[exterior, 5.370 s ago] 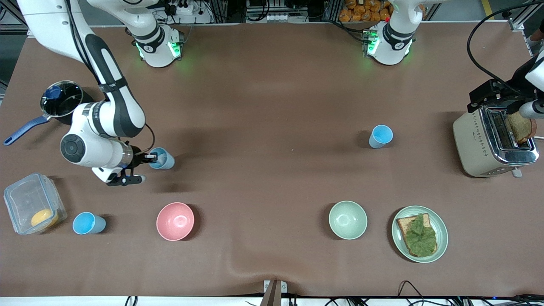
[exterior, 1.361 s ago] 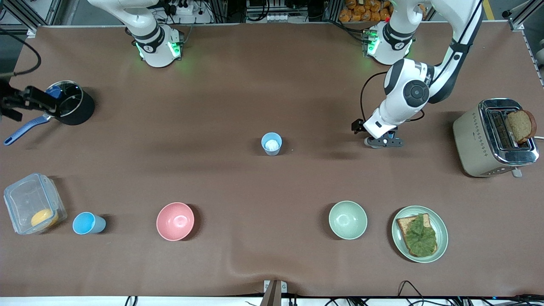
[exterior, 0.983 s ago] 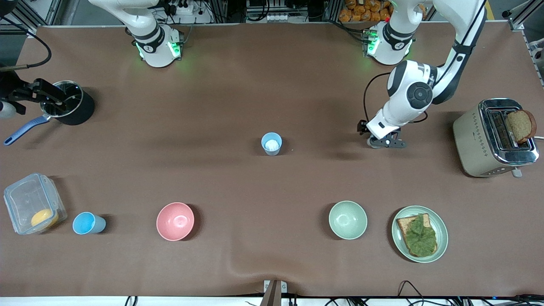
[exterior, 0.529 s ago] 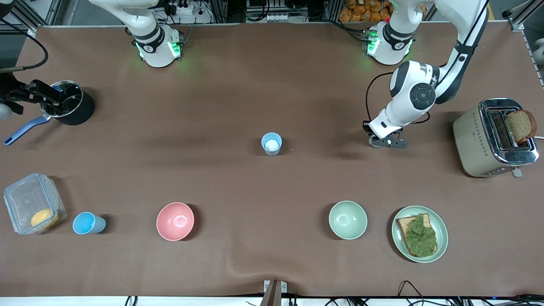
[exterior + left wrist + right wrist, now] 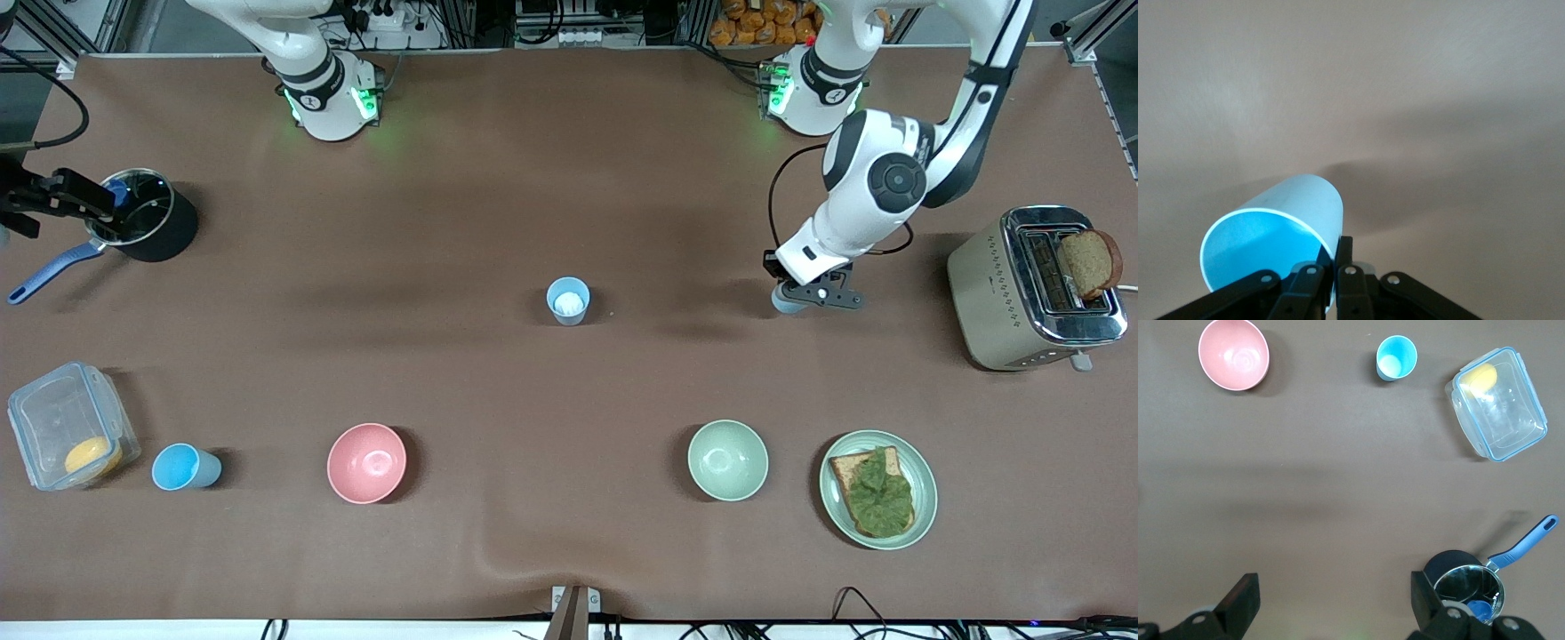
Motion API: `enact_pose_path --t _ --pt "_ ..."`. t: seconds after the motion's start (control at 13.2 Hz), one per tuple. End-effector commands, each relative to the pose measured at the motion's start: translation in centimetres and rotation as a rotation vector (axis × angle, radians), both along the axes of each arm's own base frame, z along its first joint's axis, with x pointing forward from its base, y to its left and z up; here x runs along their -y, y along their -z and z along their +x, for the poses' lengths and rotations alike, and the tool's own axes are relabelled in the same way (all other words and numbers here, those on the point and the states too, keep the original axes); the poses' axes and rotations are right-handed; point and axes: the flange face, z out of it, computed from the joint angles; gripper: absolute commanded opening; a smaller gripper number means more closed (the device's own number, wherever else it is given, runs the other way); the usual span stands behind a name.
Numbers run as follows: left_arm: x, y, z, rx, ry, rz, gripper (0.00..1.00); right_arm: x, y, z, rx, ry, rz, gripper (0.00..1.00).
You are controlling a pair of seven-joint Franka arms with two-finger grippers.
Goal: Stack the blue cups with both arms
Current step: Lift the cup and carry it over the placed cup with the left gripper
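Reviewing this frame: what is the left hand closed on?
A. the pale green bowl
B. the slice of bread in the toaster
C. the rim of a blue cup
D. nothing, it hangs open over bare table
C: in the left wrist view the left hand has its fingers pinched on the rim of a blue cup, one finger inside and one outside; the front view shows that hand at the same cup.

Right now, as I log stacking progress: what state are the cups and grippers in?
Left gripper, jaws shut on a cup's rim.
Held cup, gripped, not stacked.
Middle cup, upright, free, alone.
Third cup, upright, free, beside the clear box.
Right gripper, jaws open, empty, near the saucepan.
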Motion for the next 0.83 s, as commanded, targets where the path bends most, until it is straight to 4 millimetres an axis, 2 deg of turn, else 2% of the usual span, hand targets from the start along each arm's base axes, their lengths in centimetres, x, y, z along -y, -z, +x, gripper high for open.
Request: enact_pose_path --t 0.0,0.23,0.45,0.76 --pt "5.5 -5.1 0.0 0.041 0.017 -0.016 0.0 0.2 0.0 -0.4 0.0 0.005 0.01 1.0" --pt "11.2 -8.5 -0.8 0.078 0.063 -0.046 0.0 0.1 0.0 -0.4 0.001 0.005 0.01 1.0" --pt "16.4 -12.0 -1.2 0.084 0.031 -0.079 0.0 0.1 0.0 -0.4 0.001 0.004 0.01 1.0" --pt "24.4 -11.9 -2.7 0.055 0.037 -0.133 0.0 0.0 0.0 -0.3 0.001 0.002 0.01 1.0"
